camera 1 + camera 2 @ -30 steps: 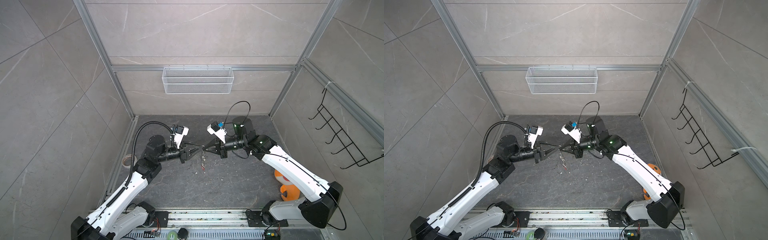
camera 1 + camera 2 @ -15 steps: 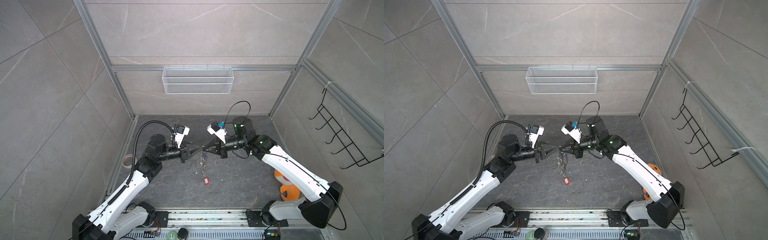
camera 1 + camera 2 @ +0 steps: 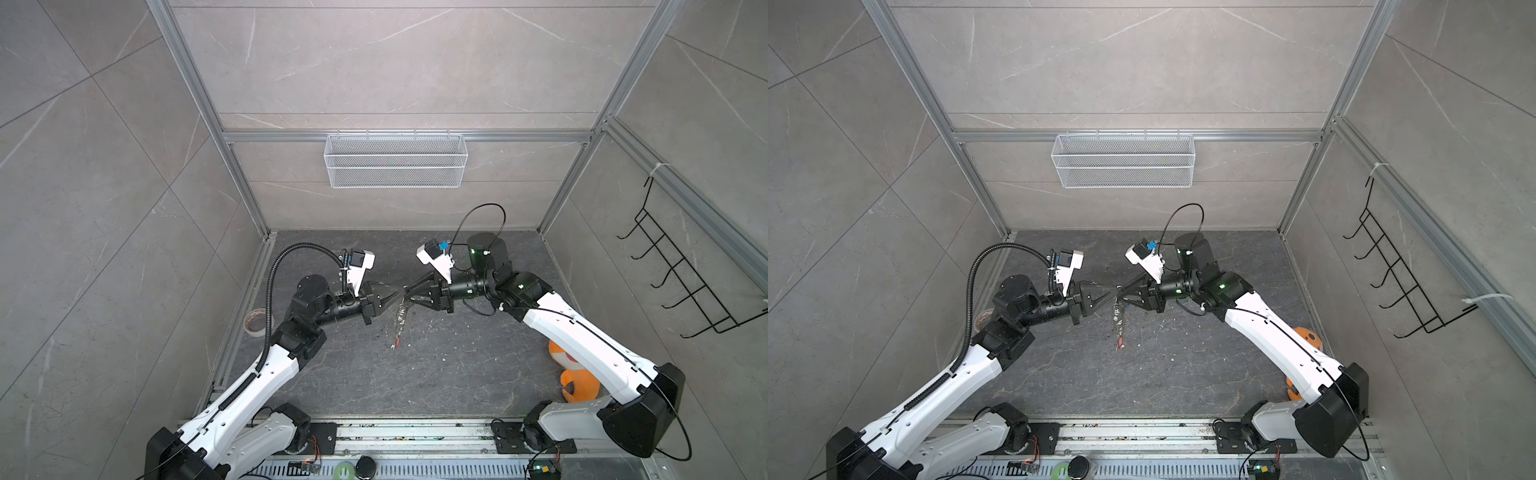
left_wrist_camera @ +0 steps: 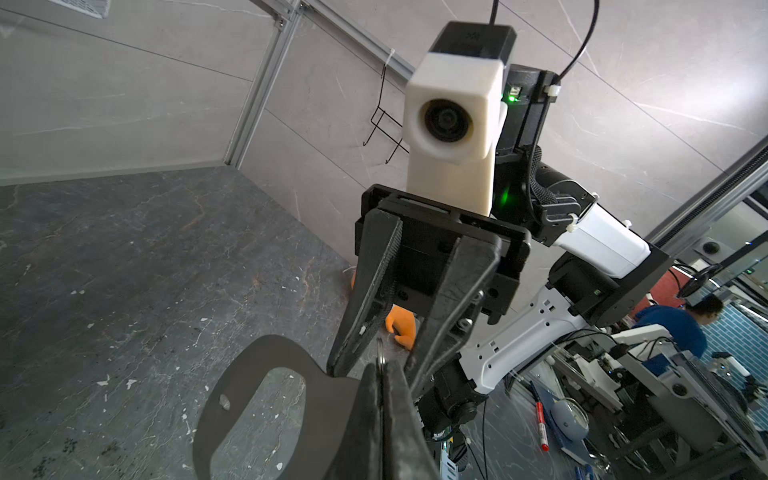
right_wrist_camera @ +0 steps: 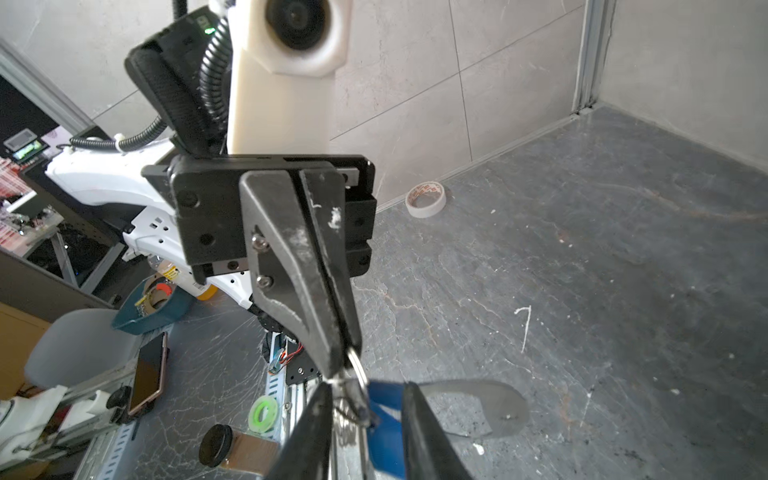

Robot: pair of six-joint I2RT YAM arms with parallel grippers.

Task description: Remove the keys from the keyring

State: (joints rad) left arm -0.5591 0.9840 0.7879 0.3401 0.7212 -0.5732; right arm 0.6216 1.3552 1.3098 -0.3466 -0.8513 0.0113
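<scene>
Roughly over the middle of the dark grey worktop point(image 3: 457, 374), two white robot arms meet nose to nose. A tape roll point(image 3: 254, 322) lies by the worktop's left edge.

The left gripper point(image 3: 400, 294) has its jaws pressed tight together, pinching a silver ring point(image 5: 357, 365) of the keyring point(image 3: 1117, 318). The right gripper point(image 3: 408, 293) has its jaws parted a little, straddling the same bunch. I cannot tell whether they touch it.

The keyring hangs down from the pinch, below both grippers. Its flat grey tag point(image 5: 469, 405) sticks out to one side. The blue key point(image 5: 384, 419) sits between the right gripper's jaws, and the red key point(image 3: 1120, 341) tag dangles lowest.
</scene>
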